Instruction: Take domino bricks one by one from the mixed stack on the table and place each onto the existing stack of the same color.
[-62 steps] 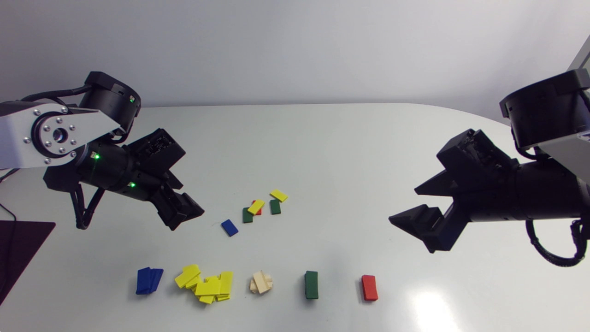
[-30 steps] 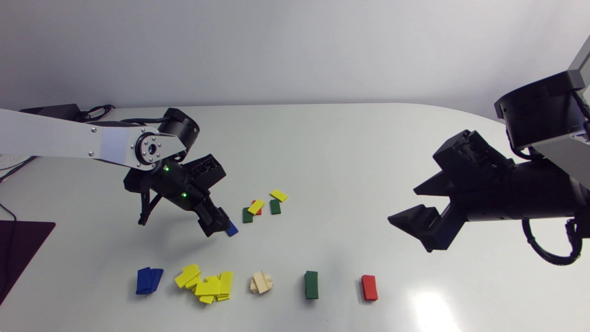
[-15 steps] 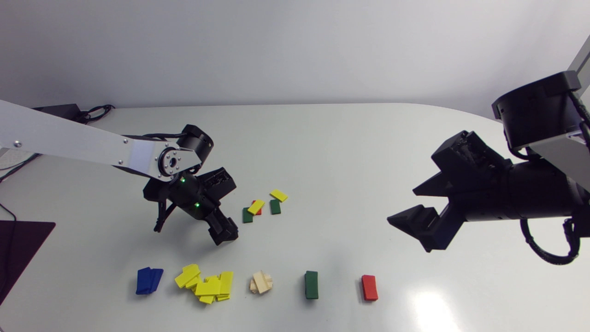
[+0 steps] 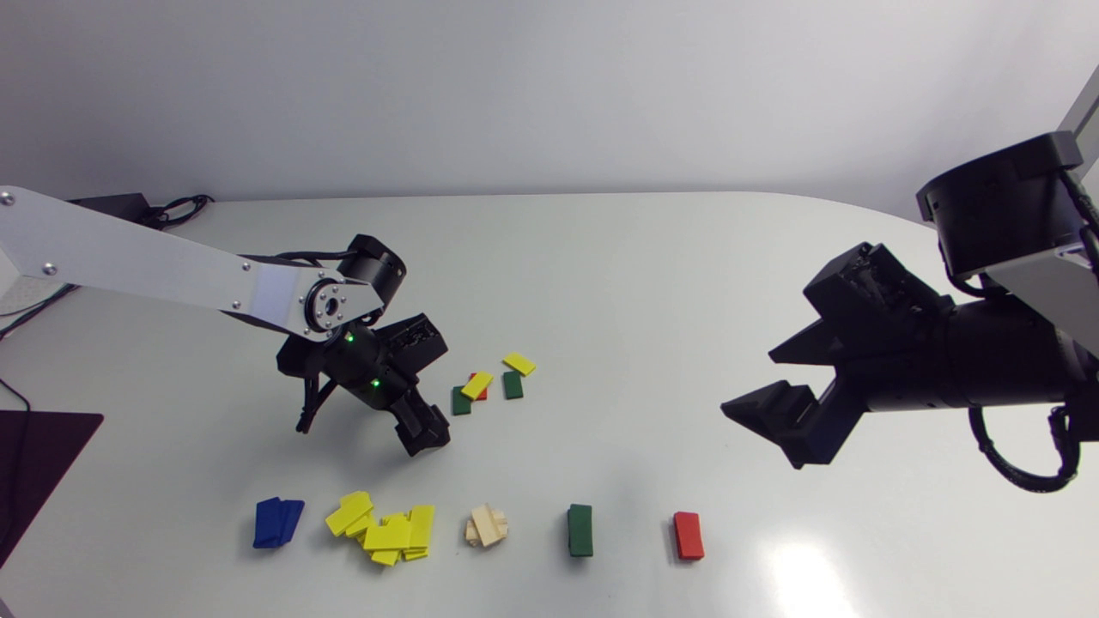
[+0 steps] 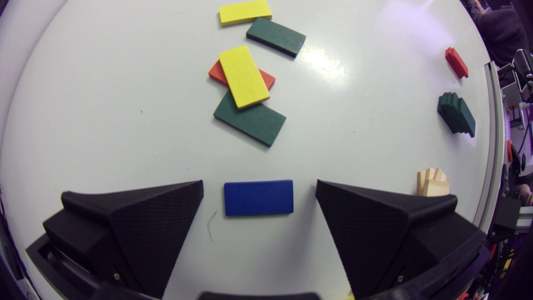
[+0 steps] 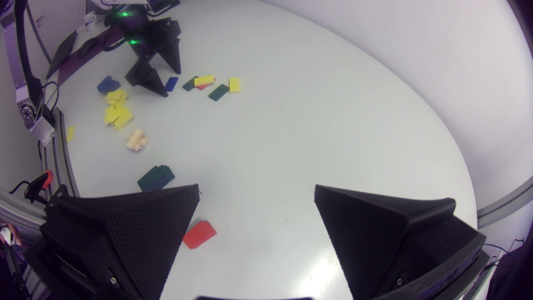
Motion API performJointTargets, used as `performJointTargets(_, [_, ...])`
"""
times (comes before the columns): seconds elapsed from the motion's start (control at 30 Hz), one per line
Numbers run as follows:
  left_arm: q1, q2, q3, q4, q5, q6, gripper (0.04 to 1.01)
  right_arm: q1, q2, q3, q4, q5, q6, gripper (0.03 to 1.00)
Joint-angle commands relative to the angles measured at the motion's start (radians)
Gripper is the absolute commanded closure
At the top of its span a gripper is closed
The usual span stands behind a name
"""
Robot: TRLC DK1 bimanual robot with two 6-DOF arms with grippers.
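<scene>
Two seconds' swing inward, now parked low over one blue brick (image 5: 258, 197).
Left claw (image 4: 422, 433) spread wide, straddling without touching; seemingly ready to clench. Lying flat on the tabletop (image 4: 601, 283), slim, matte, square-edged, just short of the mixed pile (image 5: 245, 91); bound for the blue stack (image 4: 276, 522).

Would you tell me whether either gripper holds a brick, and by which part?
Nothing is held. The blue brick lies between the open fingers of the left gripper, touching neither; the right gripper is open and empty.
</scene>
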Motion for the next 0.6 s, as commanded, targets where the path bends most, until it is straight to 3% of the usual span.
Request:
performJointTargets(0.0, [-0.005,0.026,-0.004,0.004,0.001,0.007,0.167,0.007,0.005,-0.023,0.012,0.001,0.021,0.066])
performJointTargets(0.57, [-0.005,0.022,-0.034,0.004,-0.016,0.004,0.602,0.008,-0.004,-0.025,0.008,0.001,0.023,0.066])
